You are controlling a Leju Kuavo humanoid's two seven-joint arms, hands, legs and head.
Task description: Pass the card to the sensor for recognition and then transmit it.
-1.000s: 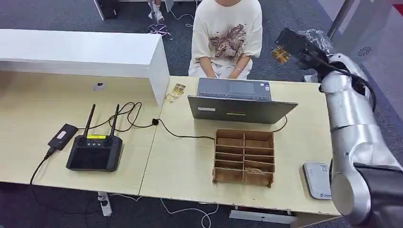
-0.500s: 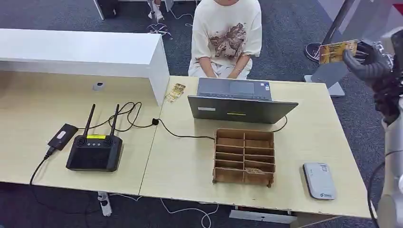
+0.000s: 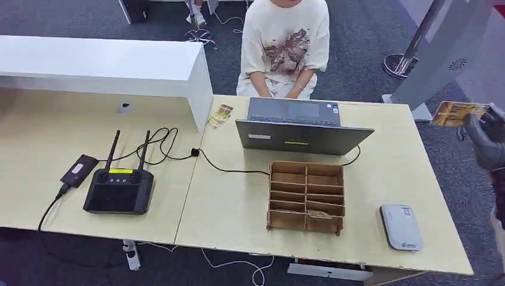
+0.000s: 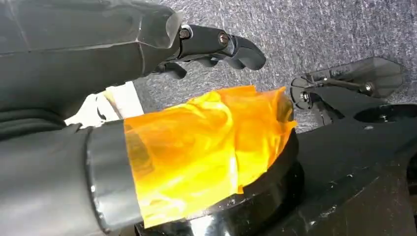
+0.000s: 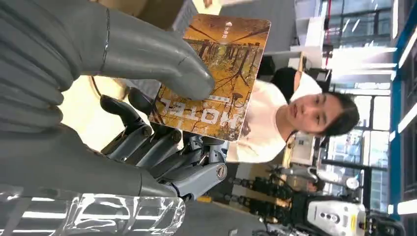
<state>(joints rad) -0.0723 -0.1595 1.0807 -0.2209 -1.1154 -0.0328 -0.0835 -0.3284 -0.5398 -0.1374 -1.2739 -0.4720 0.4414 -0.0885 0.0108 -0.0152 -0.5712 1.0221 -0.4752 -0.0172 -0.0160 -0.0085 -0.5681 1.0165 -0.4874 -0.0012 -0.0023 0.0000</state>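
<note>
An office: carpet floor (image 3: pixel 357 59), desk (image 3: pixel 238 208) with laptop (image 3: pixel 301 128).

laptop (image 3: pixel 301 127) behind compartment box (image 3: pixel 306 196), sensor (image 3: pixel 401 226) right (table edge)

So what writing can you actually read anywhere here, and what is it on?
"HOTEL": on the card held by the right robot hand, seen turned round in the wrist view.
Small print at the card's top edge: too small to read.
Yellow label on the black controller: blurred.
Mark on the white sensor: too small.
</note>
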